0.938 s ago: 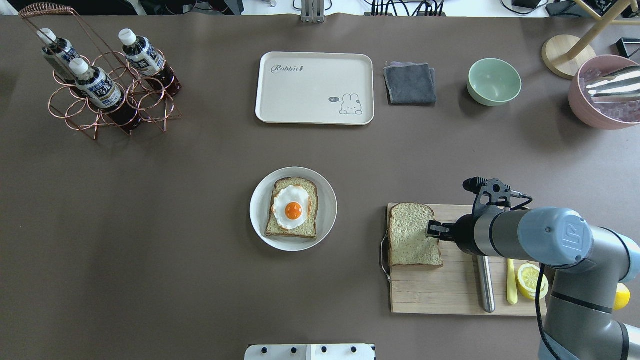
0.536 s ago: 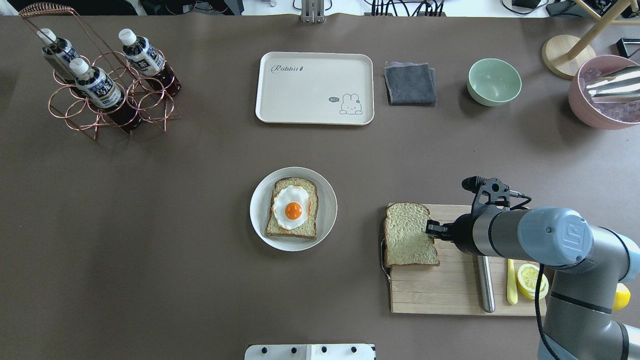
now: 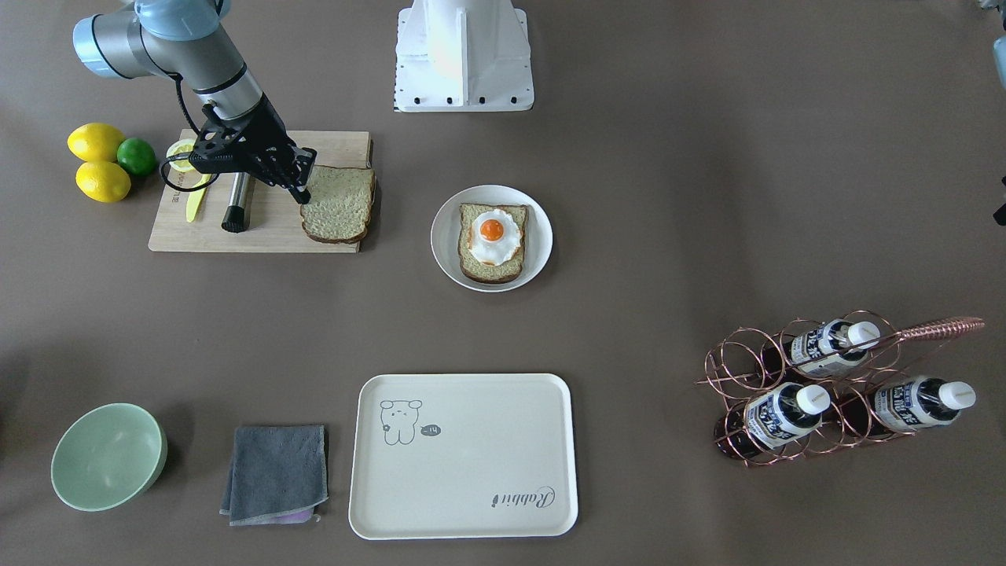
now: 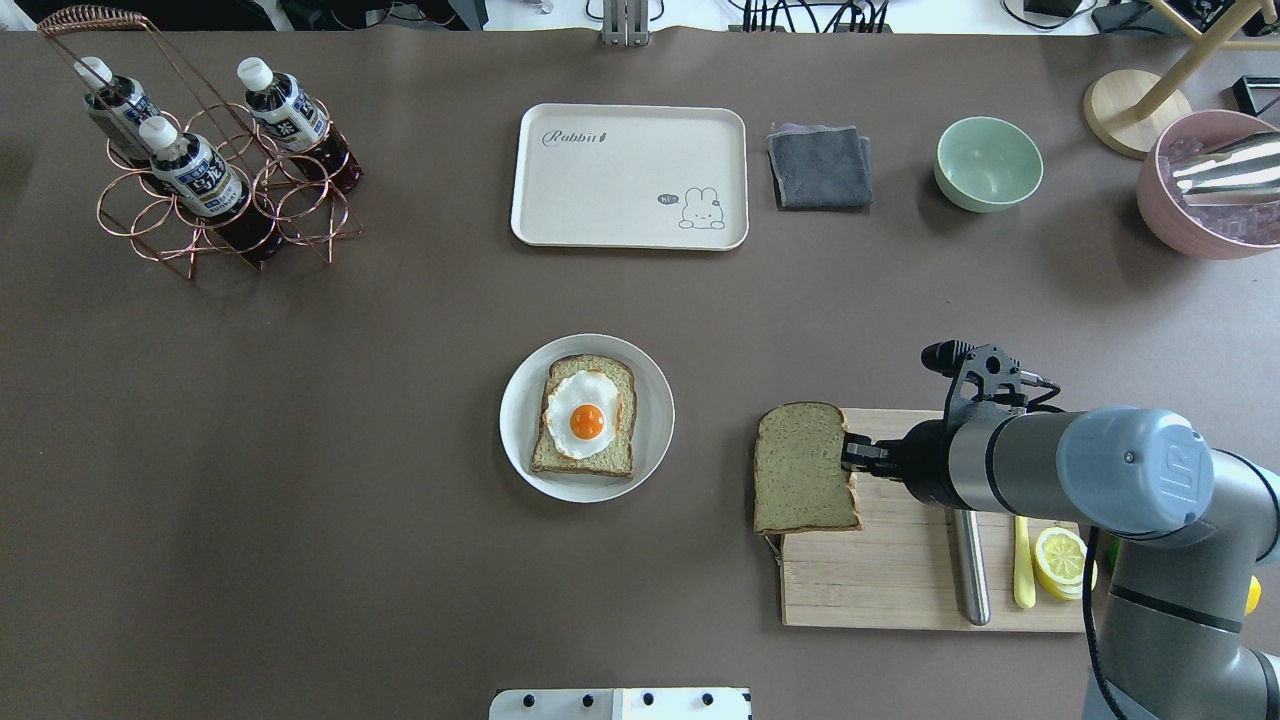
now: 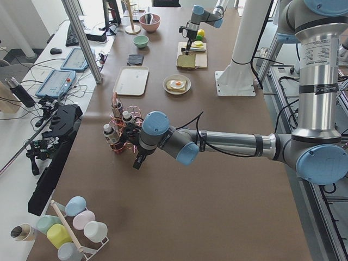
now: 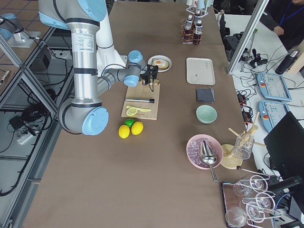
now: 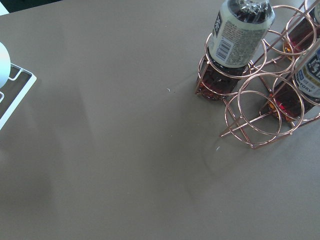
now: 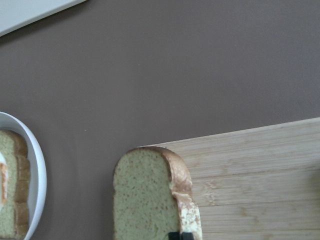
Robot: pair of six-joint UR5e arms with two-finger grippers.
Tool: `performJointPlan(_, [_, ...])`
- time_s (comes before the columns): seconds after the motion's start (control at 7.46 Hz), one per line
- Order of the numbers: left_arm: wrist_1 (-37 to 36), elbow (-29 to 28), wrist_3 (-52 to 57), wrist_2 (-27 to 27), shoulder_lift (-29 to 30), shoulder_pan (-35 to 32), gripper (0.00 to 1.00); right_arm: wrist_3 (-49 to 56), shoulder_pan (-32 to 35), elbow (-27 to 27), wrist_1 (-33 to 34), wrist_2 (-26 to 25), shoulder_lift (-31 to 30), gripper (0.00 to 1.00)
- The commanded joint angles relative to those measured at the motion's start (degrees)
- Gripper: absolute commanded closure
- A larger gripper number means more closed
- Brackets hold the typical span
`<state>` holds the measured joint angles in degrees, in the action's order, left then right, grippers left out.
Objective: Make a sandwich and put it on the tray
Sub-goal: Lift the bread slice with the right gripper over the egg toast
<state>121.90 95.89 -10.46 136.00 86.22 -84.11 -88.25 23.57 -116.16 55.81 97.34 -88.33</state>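
My right gripper [image 4: 850, 455] is shut on the right edge of a speckled bread slice [image 4: 805, 468] and holds it over the left end of the wooden cutting board [image 4: 900, 570]. The slice also shows in the right wrist view [image 8: 147, 200]. The other bread slice [image 4: 590, 462] lies on the round white plate [image 4: 655, 400] with the fried egg [image 4: 583, 405] on top. The cream tray [image 4: 630, 175] stands empty at the far middle. My left gripper [image 5: 137, 161] shows only in the exterior left view, beside the bottle rack; it is wide open.
A copper rack with bottles [image 4: 210, 170] stands far left. A grey cloth [image 4: 820, 167], green bowl [image 4: 988, 163] and pink bowl [image 4: 1210, 185] sit far right. A metal rod [image 4: 970, 570], yellow knife [image 4: 1022, 565] and lemon half [image 4: 1062, 560] lie on the board.
My right gripper has moved left with the bread slice. The slice now hangs past the board's left edge, closer to the plate.
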Motion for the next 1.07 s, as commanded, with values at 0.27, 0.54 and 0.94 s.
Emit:
performJointPlan(0.27, [0.0,-0.09,0.0,-0.03,0.0,0.0,0.02,-2.37,2.26,-1.53,0.0,0.48,6.49,1.0])
performJointPlan(0.54, [0.0,-0.09,-0.17,0.05,0.0,0.09,0.02,-4.64,3.15,-1.44,0.7,0.83,10.96,1.0])
performJointPlan(0.94, [-0.09,-0.09,-0.35,0.23,0.0,0.26,0.02,-8.95,2.8,1.53,7.35,0.22,21.84,1.0])
